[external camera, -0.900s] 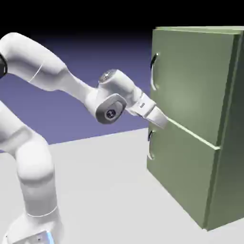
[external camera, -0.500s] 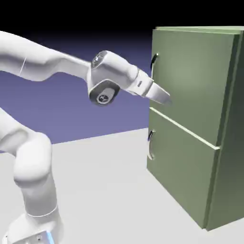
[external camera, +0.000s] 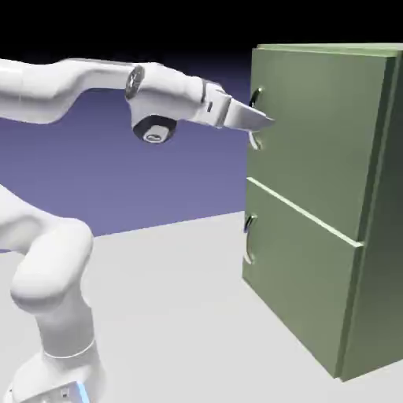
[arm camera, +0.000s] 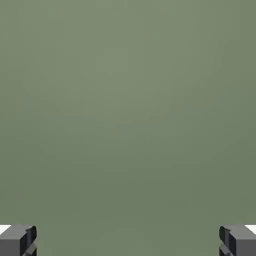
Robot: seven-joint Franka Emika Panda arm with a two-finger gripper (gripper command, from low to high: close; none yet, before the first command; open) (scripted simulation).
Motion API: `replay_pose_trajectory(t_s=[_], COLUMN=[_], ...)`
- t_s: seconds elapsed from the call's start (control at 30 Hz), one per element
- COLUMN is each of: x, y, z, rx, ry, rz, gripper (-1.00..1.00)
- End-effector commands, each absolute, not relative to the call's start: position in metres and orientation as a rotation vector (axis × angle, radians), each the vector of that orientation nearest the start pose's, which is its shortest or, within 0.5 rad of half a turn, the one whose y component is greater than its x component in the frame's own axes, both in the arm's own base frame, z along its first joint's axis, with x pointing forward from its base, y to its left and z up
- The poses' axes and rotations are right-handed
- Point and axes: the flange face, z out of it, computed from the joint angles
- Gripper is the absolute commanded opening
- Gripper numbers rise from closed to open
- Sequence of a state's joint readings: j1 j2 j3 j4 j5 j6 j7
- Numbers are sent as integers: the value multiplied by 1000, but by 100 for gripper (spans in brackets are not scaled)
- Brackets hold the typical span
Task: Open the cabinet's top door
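Gripper [external camera: 271, 123] risen to upper handle's [external camera: 256, 118] height, arm levelled. Exterior view's left — arm [external camera: 47, 90] cut off by frame edge. Fingers spread wide, nothing between; they overlap upper handle's middle, contact unclear. Right — cabinet [external camera: 382, 205], top door [external camera: 323, 134] shut, side cropped.

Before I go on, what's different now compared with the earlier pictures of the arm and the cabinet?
The hand has risen in the exterior view, from around the gap between the doors to in front of the upper door, and it has tipped closer to level. It took hold of nothing and let go of nothing. Both doors stayed shut, and the cabinet hasn't moved.
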State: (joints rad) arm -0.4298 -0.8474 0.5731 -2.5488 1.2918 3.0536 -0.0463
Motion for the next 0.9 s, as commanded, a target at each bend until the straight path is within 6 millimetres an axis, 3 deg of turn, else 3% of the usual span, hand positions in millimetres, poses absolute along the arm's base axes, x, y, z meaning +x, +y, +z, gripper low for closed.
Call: replay_pose_trajectory(t_s=[0.0,0.23,0.43,0.63,0.87], x=[351,345,346,353,368], y=[40,71,102,134,172], z=[621,625,616,597,560], rx=[-1952,-1870,-1816,-1780,-1758], ry=[920,879,842,809,779], rz=[-1563,-1645,-1702,-1746,-1780], gripper=[0,0,0,0,0])
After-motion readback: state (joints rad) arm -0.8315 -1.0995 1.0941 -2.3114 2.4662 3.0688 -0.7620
